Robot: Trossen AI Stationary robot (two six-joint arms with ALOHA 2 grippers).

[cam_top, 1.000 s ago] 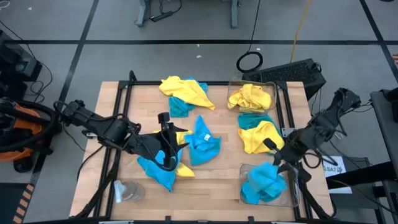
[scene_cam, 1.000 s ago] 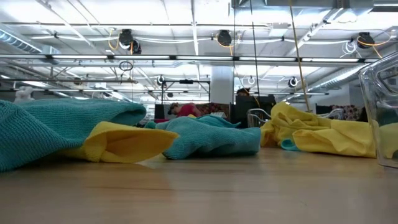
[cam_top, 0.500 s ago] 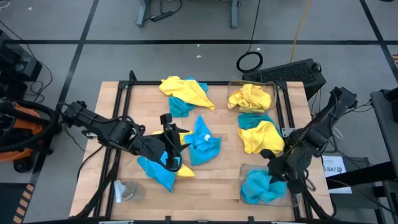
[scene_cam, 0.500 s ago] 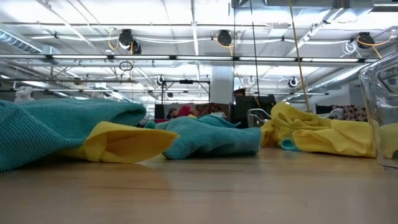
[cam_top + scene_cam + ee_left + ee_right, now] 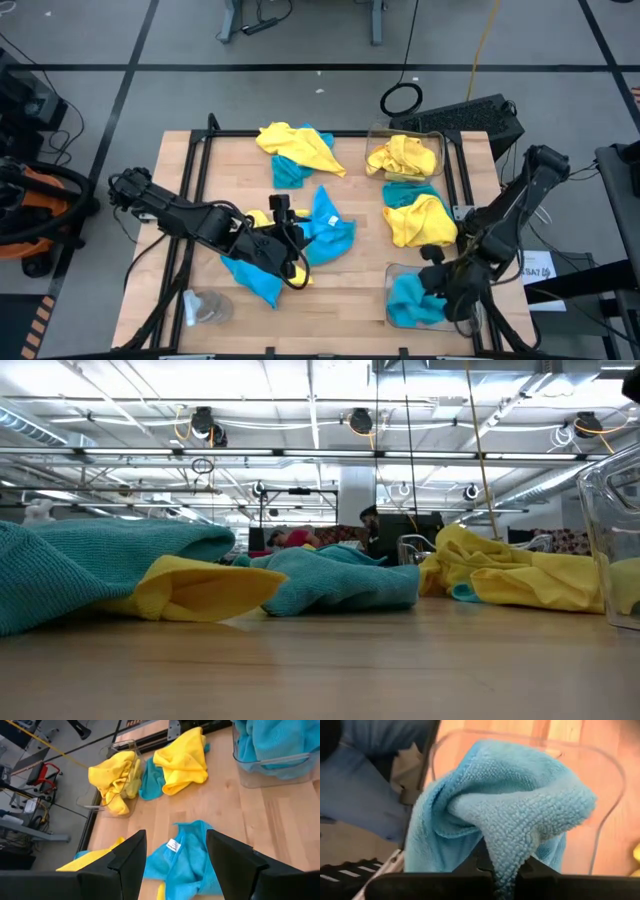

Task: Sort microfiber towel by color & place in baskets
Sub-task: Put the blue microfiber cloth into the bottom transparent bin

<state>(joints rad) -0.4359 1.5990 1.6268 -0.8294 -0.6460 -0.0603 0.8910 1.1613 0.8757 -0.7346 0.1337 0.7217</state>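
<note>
Blue and yellow microfiber towels lie scattered on the wooden table. My left gripper (image 5: 290, 240) (image 5: 176, 840) hovers open above the near-left edge of a blue towel (image 5: 328, 228) (image 5: 187, 857) at the table's middle. My right gripper (image 5: 440, 290) (image 5: 505, 865) is shut on another blue towel (image 5: 510, 805), over the near right basket (image 5: 470, 318), which holds blue towels (image 5: 410, 302). The far right basket (image 5: 438, 140) holds yellow towels (image 5: 402, 156). My right gripper pinches a bunched fold of the blue towel (image 5: 506, 851) between its two fingers, which slant down from above. The towel bulges ahead of the fingers inside the rim of the near right basket (image 5: 615, 775). I cannot tell whether it rests on the towels below.
A yellow and a blue towel (image 5: 296, 148) lie at the far middle. A yellow towel on a teal one (image 5: 416, 215) lies between the baskets. Blue and yellow towels (image 5: 255, 278) lie under my left arm. A clear round glassy object (image 5: 205, 308) stands near left.
My right gripper has gone down and toward the table's near edge, tipping further downward, and has carried the blue towel down into the near right basket. My left gripper has sunk a little toward the table's right, toward the middle blue towel.
</note>
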